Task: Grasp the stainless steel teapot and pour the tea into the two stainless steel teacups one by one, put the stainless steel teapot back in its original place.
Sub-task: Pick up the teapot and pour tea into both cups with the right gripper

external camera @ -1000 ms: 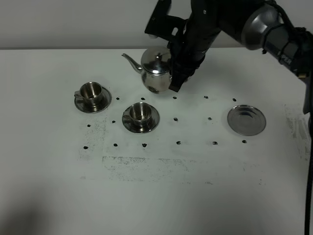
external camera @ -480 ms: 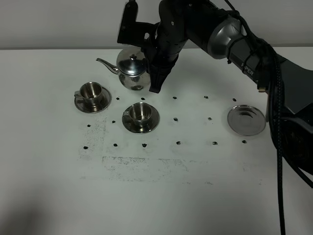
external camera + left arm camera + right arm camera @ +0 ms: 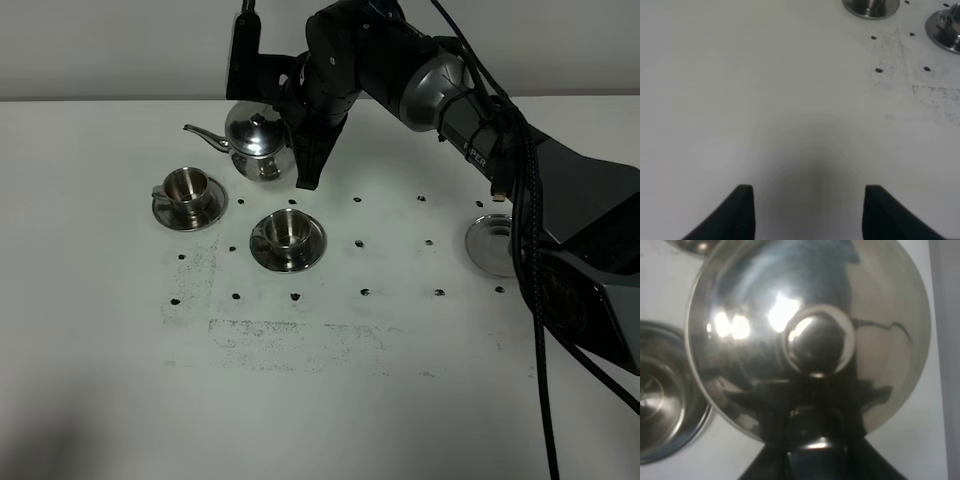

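Right claw (image 3: 303,160) clamped on the loop handle of the stainless steel teapot (image 3: 252,140), held upright beyond the outer teacup (image 3: 187,190). Left claw (image 3: 810,212) gapes wide. Polished, rigid, liquid-laden: probably heavy and slippery, so the handle is the sensible hold.

Exterior view: teapot (image 3: 255,140) handle hidden behind right claw (image 3: 308,165), so the grip cannot be seen. Steel plate (image 3: 488,245) partly covered by the arm's cable. Left wrist view: left claw (image 3: 807,212) fingers cut by frame edge; near teacup (image 3: 871,6) and far teacup (image 3: 946,30) both clipped. Right wrist view: teapot blurred, spout out of frame, contents hidden under lid.
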